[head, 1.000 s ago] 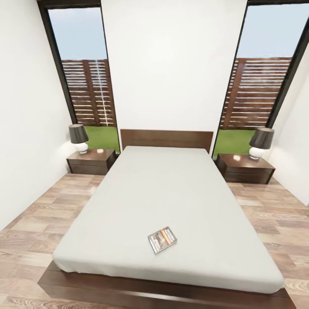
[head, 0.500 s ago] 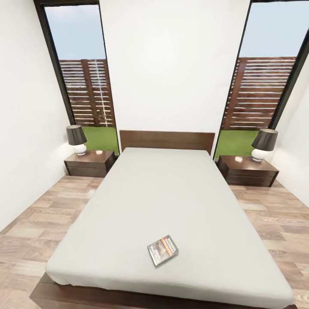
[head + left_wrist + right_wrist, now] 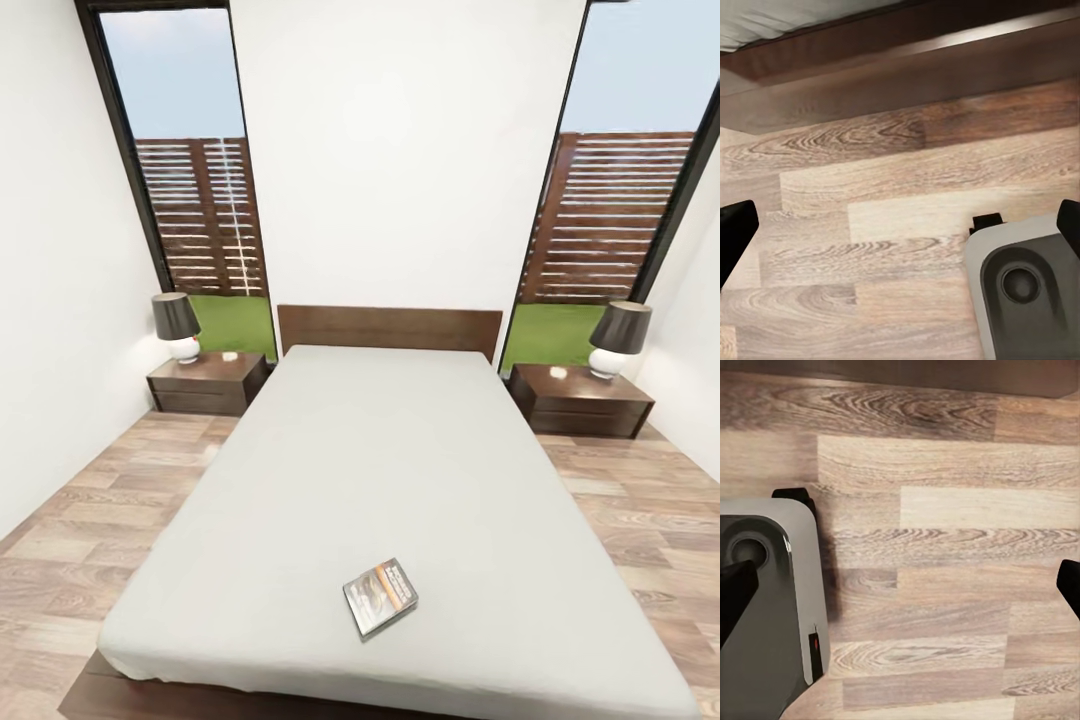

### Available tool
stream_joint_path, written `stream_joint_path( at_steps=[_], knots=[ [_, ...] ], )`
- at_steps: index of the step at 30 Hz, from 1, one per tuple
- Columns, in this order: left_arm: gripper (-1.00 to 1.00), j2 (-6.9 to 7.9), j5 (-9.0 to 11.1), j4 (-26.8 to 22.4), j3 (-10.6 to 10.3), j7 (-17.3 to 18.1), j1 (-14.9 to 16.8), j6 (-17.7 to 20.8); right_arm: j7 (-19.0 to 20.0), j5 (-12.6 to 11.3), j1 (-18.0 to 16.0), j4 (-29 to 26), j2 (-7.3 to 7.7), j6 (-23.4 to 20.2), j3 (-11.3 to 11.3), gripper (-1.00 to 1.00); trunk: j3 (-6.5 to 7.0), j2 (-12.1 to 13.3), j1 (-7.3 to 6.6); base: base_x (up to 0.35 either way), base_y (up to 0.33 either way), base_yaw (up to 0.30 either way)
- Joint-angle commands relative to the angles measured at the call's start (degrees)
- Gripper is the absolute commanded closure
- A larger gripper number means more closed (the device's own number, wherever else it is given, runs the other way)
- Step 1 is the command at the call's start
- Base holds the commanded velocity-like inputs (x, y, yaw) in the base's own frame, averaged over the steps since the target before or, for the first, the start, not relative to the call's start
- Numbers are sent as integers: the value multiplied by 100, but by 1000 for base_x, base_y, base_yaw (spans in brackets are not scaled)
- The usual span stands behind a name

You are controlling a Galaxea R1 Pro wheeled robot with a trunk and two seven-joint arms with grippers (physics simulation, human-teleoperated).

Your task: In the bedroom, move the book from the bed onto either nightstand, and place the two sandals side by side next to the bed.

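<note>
I should square up to the bed point(image 3: 380, 450) foot, book point(image 3: 380, 597) at 6 o'clock (both claws spread, empty).

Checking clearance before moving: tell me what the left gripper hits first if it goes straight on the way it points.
Probably the wood-plank floor: the left gripper, fingers spread, points down at bare planks, with the bed frame off beyond them.
</note>
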State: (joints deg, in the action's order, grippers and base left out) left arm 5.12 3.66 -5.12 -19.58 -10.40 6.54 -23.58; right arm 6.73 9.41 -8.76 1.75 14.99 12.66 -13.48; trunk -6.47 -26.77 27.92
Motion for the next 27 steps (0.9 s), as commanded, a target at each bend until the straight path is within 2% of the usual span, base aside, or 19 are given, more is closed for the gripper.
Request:
stream_joint_path(
  at_steps=[1,9,19,27],
  knots=[
    [-100,2,38,2,-69,-23,4,-15,12,52,-9,19,4,34,-50,-100,-11,-10,4,77,0,0],
    [-100,2,38,2,-190,-27,0,-16,12,58,-7,20,6,34,-50,-100,-11,-10,4,43,0,0],
    [-100,5,38,2,-233,-26,-3,-16,12,60,-7,19,1,34,-43,-100,-11,-10,4,10,0,-6],
    [-100,6,38,2,-245,-25,-4,-15,12,61,-6,19,3,34,-41,-100,8,-10,4,2,0,-138]
  ],
)
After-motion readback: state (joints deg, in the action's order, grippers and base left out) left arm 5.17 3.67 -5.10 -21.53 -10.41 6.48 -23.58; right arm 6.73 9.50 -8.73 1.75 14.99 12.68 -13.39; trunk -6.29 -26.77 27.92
